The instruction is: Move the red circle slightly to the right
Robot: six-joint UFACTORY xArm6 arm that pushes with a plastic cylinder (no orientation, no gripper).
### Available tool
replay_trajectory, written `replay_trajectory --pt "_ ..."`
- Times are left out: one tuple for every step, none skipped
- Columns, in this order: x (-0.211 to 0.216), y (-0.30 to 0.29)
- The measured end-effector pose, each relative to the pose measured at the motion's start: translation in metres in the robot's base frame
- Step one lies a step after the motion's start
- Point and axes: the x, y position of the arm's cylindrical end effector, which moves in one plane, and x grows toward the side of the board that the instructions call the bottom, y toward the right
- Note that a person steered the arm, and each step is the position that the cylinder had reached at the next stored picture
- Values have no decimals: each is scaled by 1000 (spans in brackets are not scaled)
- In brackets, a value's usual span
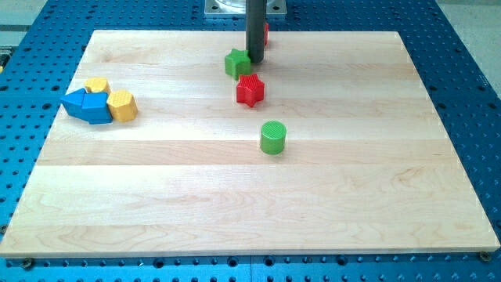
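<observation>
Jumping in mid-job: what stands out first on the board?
My tip stands at the view's top centre, beside the green star, hiding most of a red block. Below sit a red star and green cylinder; blue and yellow blocks cluster left.

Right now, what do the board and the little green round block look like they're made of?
The board looks like pale wood, with a smooth, faintly shiny finish: long plank strips and fine grain lines show along it. The green round block looks like plastic, though painted wood is possible: its colour is flat and even, its sides matte, and ridges seem to run across its top.
</observation>
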Motion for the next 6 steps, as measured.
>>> replay_trajectory --pt "-33 -33" --pt "-81 -56" --pt "-82 -49" --pt "-74 48" --pt "2 85" --pt "-16 183"
